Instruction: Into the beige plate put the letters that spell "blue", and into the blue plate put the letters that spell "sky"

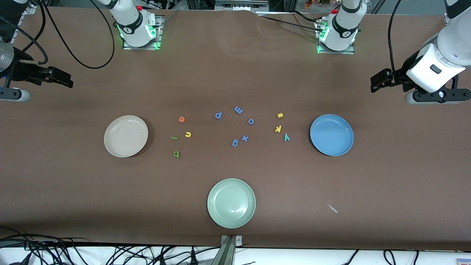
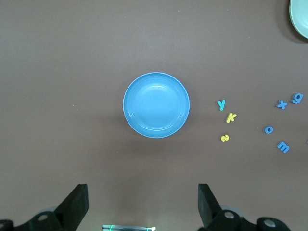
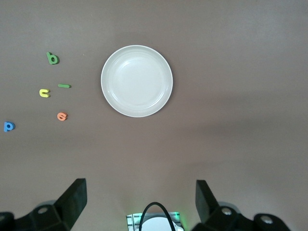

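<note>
The pale green plate [image 1: 231, 202] is seen whole only from the front. The left gripper [image 2: 142, 204] is held spread and empty over the table near the blue plate [image 2: 156, 105]. The right gripper [image 3: 139, 202] is spread and empty near the beige plate [image 3: 136, 81]. All letters are seen lying between the plates.

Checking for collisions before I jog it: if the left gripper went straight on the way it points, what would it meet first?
Probably bare table short of the blue plate. The left gripper hangs open with nothing between its fingers; depth is unclear.
</note>
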{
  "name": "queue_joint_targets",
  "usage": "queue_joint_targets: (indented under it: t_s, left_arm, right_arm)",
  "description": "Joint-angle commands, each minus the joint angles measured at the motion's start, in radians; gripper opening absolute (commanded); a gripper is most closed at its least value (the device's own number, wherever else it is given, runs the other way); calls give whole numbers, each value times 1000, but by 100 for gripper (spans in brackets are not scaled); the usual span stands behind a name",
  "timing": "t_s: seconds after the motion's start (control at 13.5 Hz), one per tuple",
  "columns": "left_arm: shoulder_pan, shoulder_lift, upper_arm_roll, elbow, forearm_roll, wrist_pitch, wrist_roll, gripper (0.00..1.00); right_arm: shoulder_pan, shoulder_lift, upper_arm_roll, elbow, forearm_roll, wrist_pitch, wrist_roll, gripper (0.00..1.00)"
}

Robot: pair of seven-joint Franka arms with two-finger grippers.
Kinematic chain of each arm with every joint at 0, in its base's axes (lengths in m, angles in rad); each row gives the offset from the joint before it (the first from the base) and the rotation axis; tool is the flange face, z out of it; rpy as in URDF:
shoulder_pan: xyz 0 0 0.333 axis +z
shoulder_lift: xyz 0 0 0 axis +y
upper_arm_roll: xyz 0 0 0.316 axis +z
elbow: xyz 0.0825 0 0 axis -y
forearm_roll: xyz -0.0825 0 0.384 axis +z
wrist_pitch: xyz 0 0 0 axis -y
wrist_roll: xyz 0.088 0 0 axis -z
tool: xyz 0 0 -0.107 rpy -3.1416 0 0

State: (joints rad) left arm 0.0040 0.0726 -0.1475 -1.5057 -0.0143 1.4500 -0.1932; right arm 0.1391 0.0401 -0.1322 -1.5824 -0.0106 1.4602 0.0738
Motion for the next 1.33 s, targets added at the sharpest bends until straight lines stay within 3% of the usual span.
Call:
queue_joint_targets:
  t_s: [0.0,0.44,0.81,1.26]
  left_arm:
    - [-7,9,-1,28,11,-20,6,100]
    - [-24,44,-14,35,7,-10,14,100]
    - [-76,205,-26,38,-4,15,-58,100]
    - [-255,452,-26,36,10,353,-407,100]
  right_arm:
    - [4,-11,-4,2,-11,-15,-5,100]
    - [4,-9,-6,4,-12,-11,-6,100]
    - [2,-8,-6,4,-12,-8,-6,100]
    - [2,-6,-9,4,-14,-8,-8,100]
